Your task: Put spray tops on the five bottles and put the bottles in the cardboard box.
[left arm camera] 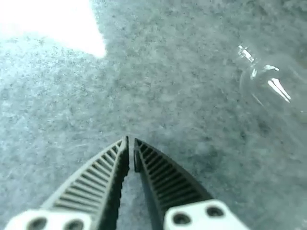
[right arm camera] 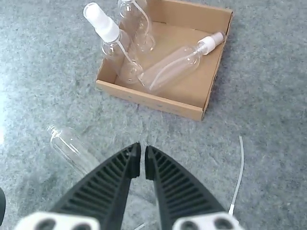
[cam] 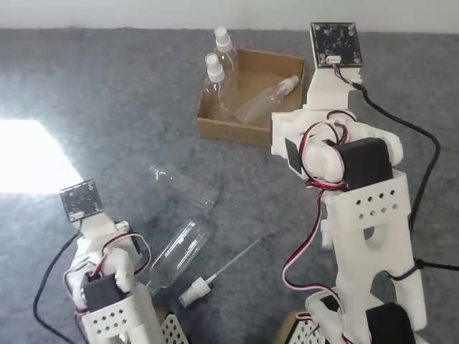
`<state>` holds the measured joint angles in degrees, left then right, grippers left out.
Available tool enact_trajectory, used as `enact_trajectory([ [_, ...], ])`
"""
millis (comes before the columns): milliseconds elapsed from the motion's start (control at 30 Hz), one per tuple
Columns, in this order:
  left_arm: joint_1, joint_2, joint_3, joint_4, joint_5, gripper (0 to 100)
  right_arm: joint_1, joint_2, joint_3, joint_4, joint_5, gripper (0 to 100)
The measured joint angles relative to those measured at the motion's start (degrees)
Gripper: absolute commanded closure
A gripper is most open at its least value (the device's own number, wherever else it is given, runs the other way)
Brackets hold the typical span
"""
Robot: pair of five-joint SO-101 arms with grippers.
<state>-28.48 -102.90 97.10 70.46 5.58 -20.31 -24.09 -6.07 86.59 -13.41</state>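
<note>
Left gripper (left arm camera: pixel 131 146) and right gripper (right arm camera: pixel 142 155) are clenched, empty. Cardboard box (cam: pixel 229 132), far centre, holds three capped bottles (cam: pixel 214 72). Two uncapped bottles (cam: pixel 183 185) lie nearer, a spray top (cam: pixel 195 291) seemingly beside them; steady one bottle before capping.

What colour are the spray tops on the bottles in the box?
White spray tops, on clear bottles; the right wrist view shows them best.

A robotics test bench rather than a home setting: a grey felt-covered tabletop (cam: pixel 107 93) carries two white printed arms, the left arm (cam: pixel 107 294) and right arm (cam: pixel 366 208), with exposed servo wiring (cam: pixel 305 247) and a sunlit patch (cam: pixel 29 158) beside the left arm.
</note>
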Motion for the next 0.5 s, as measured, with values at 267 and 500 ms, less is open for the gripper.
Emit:
enact_trajectory([
  [267, 2.90, 0.00, 0.00, 0.00, 2.29, 99, 0.09, 0.00, 0.00, 0.00, 0.00, 99.1],
  [500, 9.32, 0.00, 0.00, 0.26, 20.57, 99, 0.00, 0.00, 0.00, -0.35, 0.00, 99.1],
])
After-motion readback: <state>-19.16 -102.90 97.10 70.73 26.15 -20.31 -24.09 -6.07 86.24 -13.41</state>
